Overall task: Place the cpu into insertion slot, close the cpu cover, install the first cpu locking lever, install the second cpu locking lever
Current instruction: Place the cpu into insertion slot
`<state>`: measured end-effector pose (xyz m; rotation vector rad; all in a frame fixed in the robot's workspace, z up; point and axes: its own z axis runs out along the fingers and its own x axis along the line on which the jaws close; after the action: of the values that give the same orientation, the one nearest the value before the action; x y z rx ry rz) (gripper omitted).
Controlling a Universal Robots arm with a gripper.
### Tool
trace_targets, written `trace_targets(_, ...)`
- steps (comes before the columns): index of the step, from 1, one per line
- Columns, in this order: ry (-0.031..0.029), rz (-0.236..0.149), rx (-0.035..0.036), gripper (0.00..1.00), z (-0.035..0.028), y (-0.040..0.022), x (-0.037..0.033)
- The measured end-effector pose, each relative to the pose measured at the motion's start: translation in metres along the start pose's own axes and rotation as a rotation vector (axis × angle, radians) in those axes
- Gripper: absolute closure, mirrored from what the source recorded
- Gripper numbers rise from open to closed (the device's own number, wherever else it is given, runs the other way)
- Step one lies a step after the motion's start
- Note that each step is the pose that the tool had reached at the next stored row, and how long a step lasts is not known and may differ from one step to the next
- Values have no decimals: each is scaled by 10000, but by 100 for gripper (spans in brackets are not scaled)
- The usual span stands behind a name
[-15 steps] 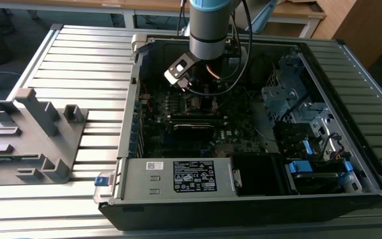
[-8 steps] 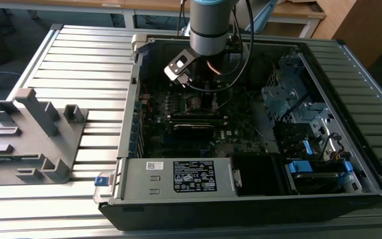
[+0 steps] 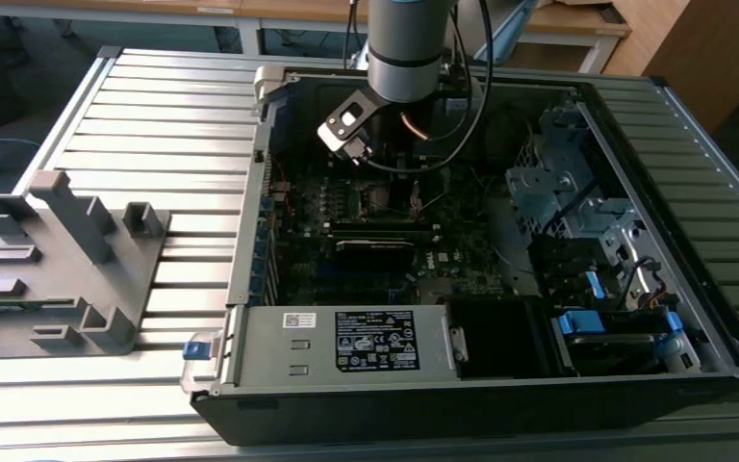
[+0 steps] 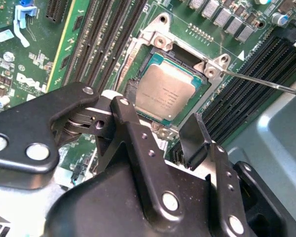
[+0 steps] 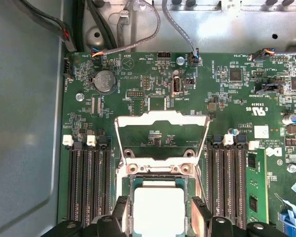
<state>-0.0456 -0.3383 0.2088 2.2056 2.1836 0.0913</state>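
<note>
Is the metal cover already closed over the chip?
No, in the first wrist view the cpu cover is swung open beyond the bare cpu.

The hand [image 4: 158,116] is matte black, built of flat linkage bars joined by round silver rivets and dotted with small screw holes. Each of its fingers [image 4: 195,136] ends in a narrow black pad. Behind the hand, the arm [image 3: 402,48] is a silver-grey cylinder with a pale blue band, carrying a whitish angled bracket [image 3: 347,123] and looping black cables [image 3: 471,115].
</note>
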Motion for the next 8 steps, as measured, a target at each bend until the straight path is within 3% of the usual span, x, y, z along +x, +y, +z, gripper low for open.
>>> trace_targets(5, -2, 0, 1, 40, -1, 0, 0)
trace_targets(8, -2, 0, 1, 53, -1, 0, 0)
